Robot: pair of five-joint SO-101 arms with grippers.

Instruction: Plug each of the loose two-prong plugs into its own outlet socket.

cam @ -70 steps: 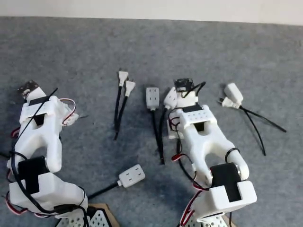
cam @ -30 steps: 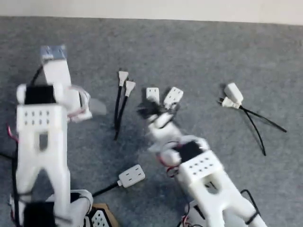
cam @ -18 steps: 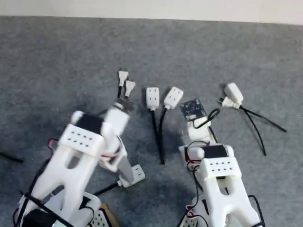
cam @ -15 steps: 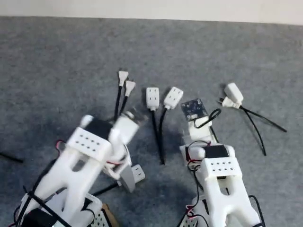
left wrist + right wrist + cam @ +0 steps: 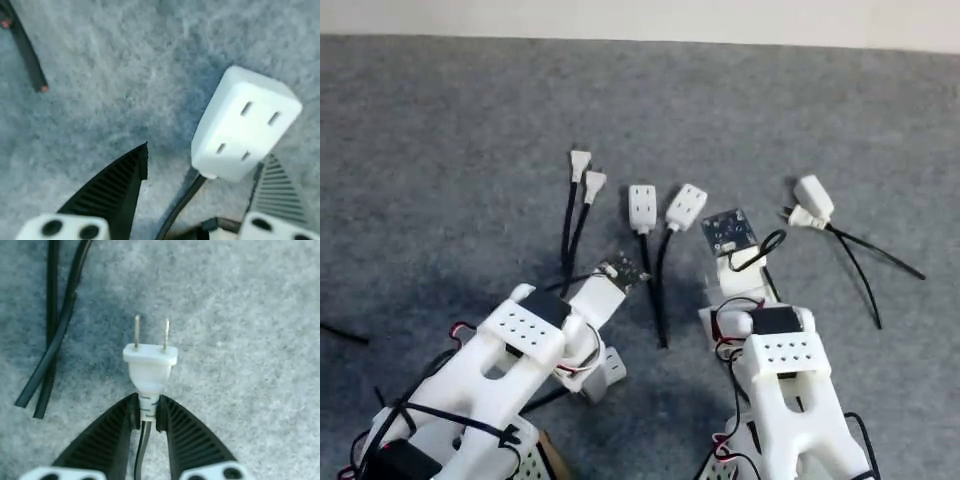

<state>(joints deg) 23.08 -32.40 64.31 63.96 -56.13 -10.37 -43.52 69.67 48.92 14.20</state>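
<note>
Straddling half-covered socket [image 5: 242, 130], left end effector [image 5: 206, 155] gapes; right end effector [image 5: 145, 407] clamps a plug [image 5: 149, 365].

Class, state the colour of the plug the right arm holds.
White; the plug shows best in the right wrist view.

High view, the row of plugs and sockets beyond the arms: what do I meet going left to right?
Farther loose plug → nearer loose plug → straight socket block → tilted socket block → rounded socket block at the far right.
</note>
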